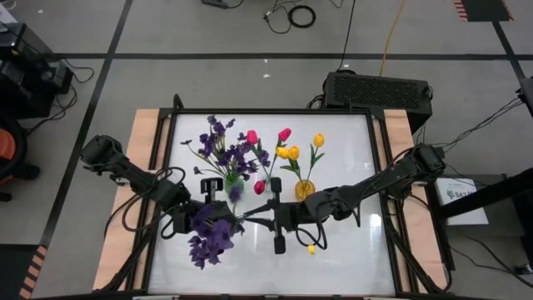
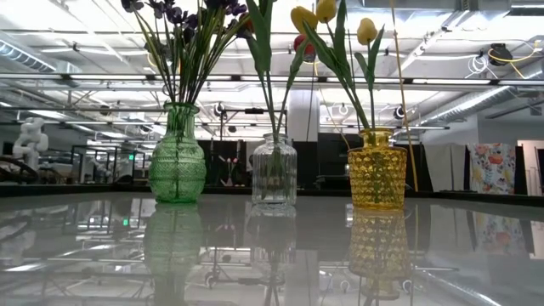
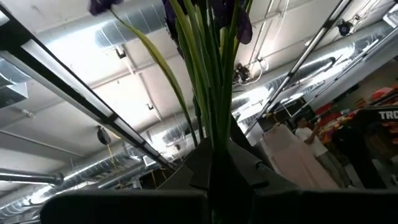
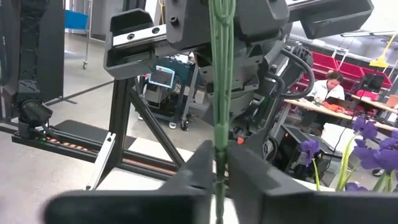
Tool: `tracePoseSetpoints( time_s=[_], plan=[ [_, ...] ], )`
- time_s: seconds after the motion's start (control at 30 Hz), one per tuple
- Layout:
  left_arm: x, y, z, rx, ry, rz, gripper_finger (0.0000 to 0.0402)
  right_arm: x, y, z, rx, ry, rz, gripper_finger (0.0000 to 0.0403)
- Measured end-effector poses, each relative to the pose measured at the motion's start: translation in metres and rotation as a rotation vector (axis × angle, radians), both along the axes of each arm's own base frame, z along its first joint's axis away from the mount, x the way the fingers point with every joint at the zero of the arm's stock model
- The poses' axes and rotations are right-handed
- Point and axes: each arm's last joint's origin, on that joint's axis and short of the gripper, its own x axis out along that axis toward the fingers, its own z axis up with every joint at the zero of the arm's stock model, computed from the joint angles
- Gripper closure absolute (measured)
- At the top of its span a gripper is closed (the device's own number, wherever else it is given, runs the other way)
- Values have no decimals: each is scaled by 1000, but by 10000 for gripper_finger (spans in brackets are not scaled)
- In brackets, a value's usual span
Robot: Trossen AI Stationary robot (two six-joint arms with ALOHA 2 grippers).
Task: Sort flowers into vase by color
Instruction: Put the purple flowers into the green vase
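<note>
A bushy purple sprig (image 1: 208,237) is held between both arms over the table's near middle. My left gripper (image 1: 223,218) is shut on it near the blossoms, and my right gripper (image 1: 271,221) is closing on its green stem farther right. Behind them stand three vases. The green vase (image 2: 177,157) holds purple sprigs (image 1: 225,150), the clear vase (image 2: 274,170) holds pink-red tulips (image 1: 266,137), and the yellow vase (image 2: 376,170) holds yellow tulips (image 1: 301,148). The low view shows neither gripper. My left gripper (image 3: 214,146) pinches the sprig's bundle of green stems (image 3: 214,118) between its two fingers, just below the blossoms. The stems run out past the fingertips, and the purple blossoms (image 3: 230,12) spread beyond them. My right gripper (image 4: 219,152) is closing on the same sprig's stem (image 4: 221,124) with its two fingers, coming level from the table's right. The stem stands upright across the fingers' line, running above and below the fingertips.
A small yellow tag hangs on my right arm's cable. The three vases stand in a row at the table's middle, their flowers leaning toward the far edge. Bare table top (image 1: 350,250) lies at the near right and left.
</note>
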Motion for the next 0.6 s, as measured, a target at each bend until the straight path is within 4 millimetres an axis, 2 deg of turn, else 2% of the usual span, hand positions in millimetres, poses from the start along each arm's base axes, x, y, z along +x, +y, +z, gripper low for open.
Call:
tracePoseSetpoints(
  time_s=[0.07, 0.23, 0.47, 0.6],
  plan=[
    [0, 0, 0, 0, 0, 1, 371, 0, 1, 0, 0, 0, 3, 388],
    [-1, -1, 1, -51, 29, 49, 341, -2, 1, 1, 27, 10, 4, 391],
    [-13, -5, 7, -88, 157, 134, 251, -10, 0, 10, 68, 21, 3, 399],
    [-25, -5, 16, -208, 250, 136, 208, -13, -1, 12, 64, 50, -5, 400]
  ],
)
